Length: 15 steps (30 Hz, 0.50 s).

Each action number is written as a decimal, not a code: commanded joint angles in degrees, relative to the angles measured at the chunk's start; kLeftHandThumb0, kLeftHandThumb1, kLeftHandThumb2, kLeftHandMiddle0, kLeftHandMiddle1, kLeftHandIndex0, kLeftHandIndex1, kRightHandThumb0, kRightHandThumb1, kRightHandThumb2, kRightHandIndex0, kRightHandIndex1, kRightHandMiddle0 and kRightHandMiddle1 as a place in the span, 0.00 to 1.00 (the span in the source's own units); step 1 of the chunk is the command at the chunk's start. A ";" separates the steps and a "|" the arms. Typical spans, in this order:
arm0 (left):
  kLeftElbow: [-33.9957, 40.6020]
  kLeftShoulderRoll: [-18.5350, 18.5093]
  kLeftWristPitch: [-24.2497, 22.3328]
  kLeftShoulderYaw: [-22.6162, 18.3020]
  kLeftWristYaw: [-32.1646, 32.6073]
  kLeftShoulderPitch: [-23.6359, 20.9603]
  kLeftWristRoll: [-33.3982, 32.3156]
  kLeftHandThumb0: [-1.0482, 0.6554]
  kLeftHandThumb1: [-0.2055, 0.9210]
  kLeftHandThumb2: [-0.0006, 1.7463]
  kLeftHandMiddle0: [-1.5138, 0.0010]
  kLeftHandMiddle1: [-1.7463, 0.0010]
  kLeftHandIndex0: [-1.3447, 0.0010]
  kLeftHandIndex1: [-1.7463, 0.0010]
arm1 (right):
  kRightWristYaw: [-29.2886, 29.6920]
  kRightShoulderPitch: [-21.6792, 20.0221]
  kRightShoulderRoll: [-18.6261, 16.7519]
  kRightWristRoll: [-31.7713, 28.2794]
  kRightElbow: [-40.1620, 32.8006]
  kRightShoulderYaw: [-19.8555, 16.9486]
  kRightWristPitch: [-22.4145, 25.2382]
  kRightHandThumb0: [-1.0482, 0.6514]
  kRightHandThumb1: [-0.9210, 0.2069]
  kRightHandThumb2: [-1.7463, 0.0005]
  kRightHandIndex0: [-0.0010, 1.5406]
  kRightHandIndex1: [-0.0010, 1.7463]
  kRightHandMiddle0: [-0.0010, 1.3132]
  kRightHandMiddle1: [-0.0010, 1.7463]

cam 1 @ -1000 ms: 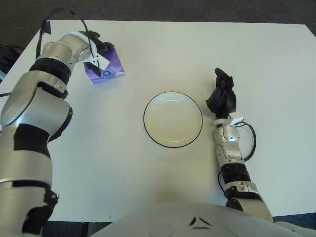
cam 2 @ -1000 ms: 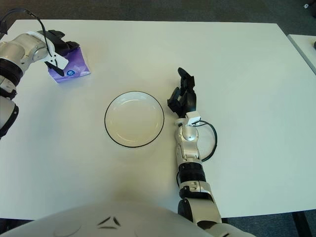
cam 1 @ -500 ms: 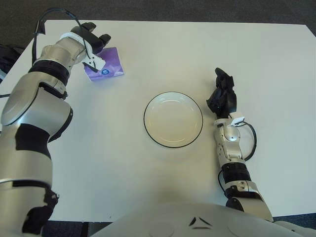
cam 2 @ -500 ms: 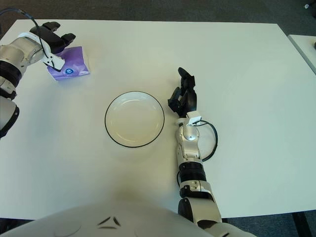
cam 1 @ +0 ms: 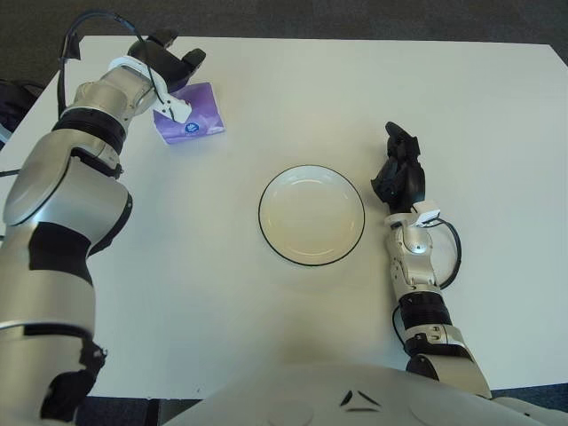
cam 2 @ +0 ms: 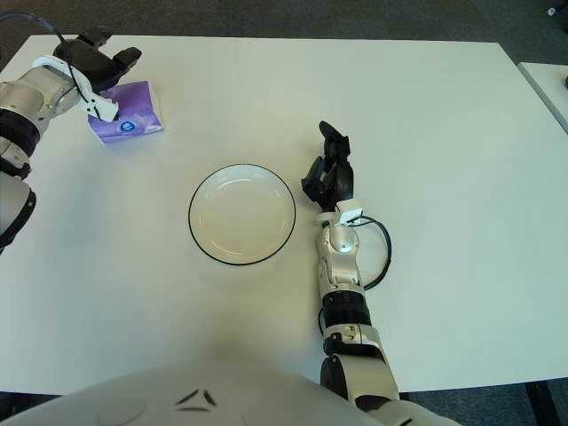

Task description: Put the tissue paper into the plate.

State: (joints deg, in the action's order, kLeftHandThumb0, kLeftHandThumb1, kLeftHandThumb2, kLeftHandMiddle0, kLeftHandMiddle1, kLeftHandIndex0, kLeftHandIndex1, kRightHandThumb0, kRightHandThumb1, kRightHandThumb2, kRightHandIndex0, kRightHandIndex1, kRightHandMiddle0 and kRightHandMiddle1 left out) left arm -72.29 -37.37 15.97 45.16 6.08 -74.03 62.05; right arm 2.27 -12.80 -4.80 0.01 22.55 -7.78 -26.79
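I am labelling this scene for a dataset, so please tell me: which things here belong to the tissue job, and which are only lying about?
Belong to the job:
- purple tissue pack, on the table, far left
- black-rimmed white plate, holding nothing
- left hand, fingers spread at the pack's far edge

Not part of it:
- right hand, idle just right of the plate
- white table

Bright, even overhead light fell on the white bench (cam 1: 266, 337); shadows were faint, the focus sharp throughout.
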 commanded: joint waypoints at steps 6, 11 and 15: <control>-0.04 0.40 0.06 -0.60 0.92 0.47 -1.42 0.00 1.00 0.18 1.00 1.00 1.00 1.00 | -0.29 7.68 0.53 -2.52 8.26 -1.79 2.61 0.34 0.00 0.45 0.20 0.03 0.00 0.39; 0.11 0.39 0.32 -0.53 0.83 0.52 -1.71 0.00 1.00 0.19 1.00 1.00 1.00 1.00 | -0.23 7.93 0.56 -2.72 7.84 -1.72 2.99 0.33 0.00 0.45 0.20 0.03 0.00 0.40; 0.20 0.53 0.53 -0.50 0.35 0.53 -1.84 0.00 1.00 0.20 1.00 1.00 1.00 1.00 | -0.07 8.12 0.60 -2.69 7.56 -1.69 3.00 0.33 0.00 0.45 0.20 0.03 0.00 0.40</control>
State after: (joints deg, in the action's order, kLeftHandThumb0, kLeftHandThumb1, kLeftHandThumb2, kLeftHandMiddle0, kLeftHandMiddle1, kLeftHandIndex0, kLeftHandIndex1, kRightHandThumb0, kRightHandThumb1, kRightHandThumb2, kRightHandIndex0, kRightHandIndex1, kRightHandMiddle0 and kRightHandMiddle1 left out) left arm -72.23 -36.74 16.06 45.01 6.18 -74.00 60.90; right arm 1.87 -12.79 -4.56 -1.06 22.54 -7.78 -26.05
